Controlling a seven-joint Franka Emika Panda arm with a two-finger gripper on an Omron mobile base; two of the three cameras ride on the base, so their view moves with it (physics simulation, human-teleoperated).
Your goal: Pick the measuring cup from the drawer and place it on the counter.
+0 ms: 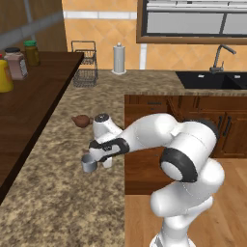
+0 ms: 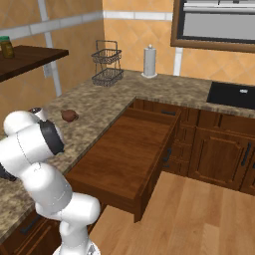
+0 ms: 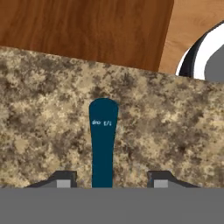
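The two-finger gripper [image 1: 100, 159] hung low over the long speckled brown-beige granite counter [image 1: 62, 202], and in the hand view its dark fingertips [image 3: 64, 178] stood apart on either side of the dark teal handle [image 3: 103, 144] with clear gaps to each, so it looked released rather than clamped; whether a pad still brushed the handle could not be told. The small grey metal measuring cup [image 1: 89, 163] sat on the counter just beside the gripper, a little in from the counter's front edge, so the placing seemed all but finished. Doing this step well would have meant keeping the fingers wide and lifting straight up along the gripper's own axis, since any sideways drift could have caught the thin handle and spun or tipped the light cup. Taking the counter as landmark: the wide shallow reddish-brown wooden drawer [image 2: 124, 154] stood pulled out from below the counter's front edge, its flat bottom bare, and the handle tip pointed toward that edge without reaching it. Open granite lay around the cup on every side. A dark brown wooden shelf [image 1: 34, 101] overhung the counter's far-left side, limiting height there, so the freer way out was up and back over the drawer. A small brown round teapot [image 1: 81, 121] rested farther along the counter, well apart from the cup.
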